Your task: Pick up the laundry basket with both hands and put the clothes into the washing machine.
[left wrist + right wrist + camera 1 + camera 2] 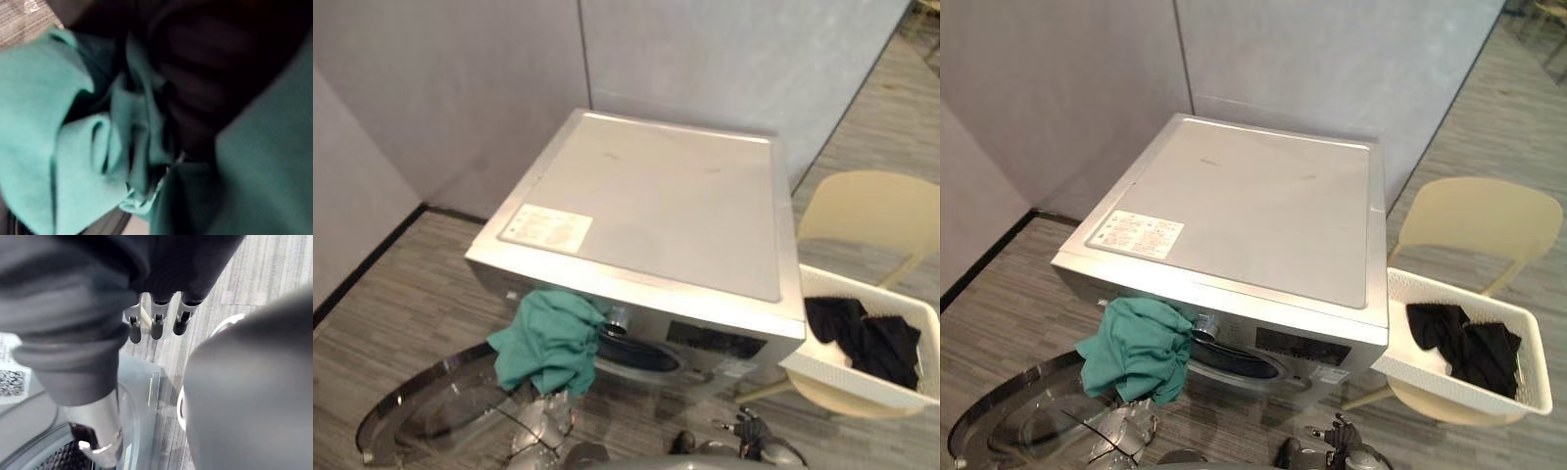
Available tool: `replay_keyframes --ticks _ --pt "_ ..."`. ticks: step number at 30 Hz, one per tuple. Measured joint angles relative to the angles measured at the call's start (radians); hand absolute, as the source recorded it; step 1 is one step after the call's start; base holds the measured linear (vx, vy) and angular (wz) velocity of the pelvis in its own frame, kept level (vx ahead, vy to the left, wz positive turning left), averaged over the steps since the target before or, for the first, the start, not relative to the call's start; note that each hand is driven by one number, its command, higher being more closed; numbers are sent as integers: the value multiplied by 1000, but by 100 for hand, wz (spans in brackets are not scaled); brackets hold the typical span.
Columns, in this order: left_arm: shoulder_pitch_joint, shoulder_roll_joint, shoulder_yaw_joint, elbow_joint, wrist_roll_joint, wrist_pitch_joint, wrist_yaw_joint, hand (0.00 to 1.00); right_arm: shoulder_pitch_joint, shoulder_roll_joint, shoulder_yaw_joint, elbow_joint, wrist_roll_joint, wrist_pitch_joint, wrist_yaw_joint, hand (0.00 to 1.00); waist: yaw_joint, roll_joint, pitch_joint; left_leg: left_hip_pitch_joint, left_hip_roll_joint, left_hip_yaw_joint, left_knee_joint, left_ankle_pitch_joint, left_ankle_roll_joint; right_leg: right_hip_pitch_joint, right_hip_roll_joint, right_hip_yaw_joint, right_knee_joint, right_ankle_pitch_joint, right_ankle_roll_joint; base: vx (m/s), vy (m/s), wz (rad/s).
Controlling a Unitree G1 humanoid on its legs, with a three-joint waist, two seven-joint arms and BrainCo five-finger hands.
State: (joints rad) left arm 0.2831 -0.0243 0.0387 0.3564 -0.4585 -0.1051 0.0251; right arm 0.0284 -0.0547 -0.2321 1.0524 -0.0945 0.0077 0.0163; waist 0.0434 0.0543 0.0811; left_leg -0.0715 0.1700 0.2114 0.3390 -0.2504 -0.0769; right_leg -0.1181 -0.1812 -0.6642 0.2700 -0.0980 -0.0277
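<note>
Washing machine (646, 196) on grey plank floor (401, 313) — grey partition walls (460, 78) behind.

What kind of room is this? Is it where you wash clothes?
Probably a laundry corner, maybe a test room. There's a front-loading washing machine with its door open, a white basket of dark clothes on a cream chair beside it, and plain grey partition walls behind.

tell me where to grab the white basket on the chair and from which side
Probably the top rim of the basket at its two short ends, one hand each, coming down from above with fingers hooked over the edge. It sits open-topped on the chair, and the black clothes lie low inside, leaving the rim bare. No handles can be made out.
</note>
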Motion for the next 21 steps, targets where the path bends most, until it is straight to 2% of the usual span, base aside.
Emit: replay_keyframes --ticks 1,5,10,13,16,18,19,20,21 --pt "3 10 0 12 0 7 -1 100 2 -2 5 -4 15 -1 0 0 0 -11 0 -2 0 9 28 0 1 13 -11 -18 5 14 9 119 125 -69" --pt "16 17 -11 68 8 14 -6 100 14 -14 7 1 31 -2 0 0 -1 13 0 32 -4 9 22 -2 3 51 -2 -4 -24 16 23 59 42 -7" --pt "25 30 -75 113 24 17 -10 100 -11 -34 80 1 1 -2 1 0 3 5 19 -40 7 -3 15 -1 2 -13 11 -19 -27 18 25 -14 -16 6" --pt "-2 32 -99 118 40 22 -23 100 -50 -38 100 0 3 -5 -3 0 1 -11 81 -97 10 -12 33 5 1 -74 2 -21 14 12 16 -84 -30 3" --pt "-96 52 -113 109 39 21 -22 100 -105 -37 134 -38 11 -8 -34 0 0 -42 190 -202 9 -16 110 7 2 -180 -41 -21 121 -10 -16 -153 -17 2" --pt "-134 59 -110 65 39 18 -18 100 -116 -29 147 -97 20 -11 -42 0 0 -67 251 -271 19 -17 185 5 2 -235 -73 -20 197 -32 -24 -177 -38 10" --pt "-153 59 -110 22 39 17 -8 100 -116 -27 173 -135 28 -18 -57 0 -1 -84 265 -347 29 -19 255 -1 7 -292 -90 -22 247 -50 -34 -182 -34 16" --pt "-159 58 -110 -7 40 13 1 100 -116 -19 178 -155 32 -22 -62 0 -1 -90 273 -388 39 -22 296 -13 12 -319 -97 -24 276 -65 -32 -173 -18 20" --pt "-177 54 -112 -54 40 6 9 100 -115 -15 181 -202 37 -27 -76 0 -2 -93 300 -453 60 -36 373 -56 21 -363 -111 -30 346 -106 -41 -173 -1 22"
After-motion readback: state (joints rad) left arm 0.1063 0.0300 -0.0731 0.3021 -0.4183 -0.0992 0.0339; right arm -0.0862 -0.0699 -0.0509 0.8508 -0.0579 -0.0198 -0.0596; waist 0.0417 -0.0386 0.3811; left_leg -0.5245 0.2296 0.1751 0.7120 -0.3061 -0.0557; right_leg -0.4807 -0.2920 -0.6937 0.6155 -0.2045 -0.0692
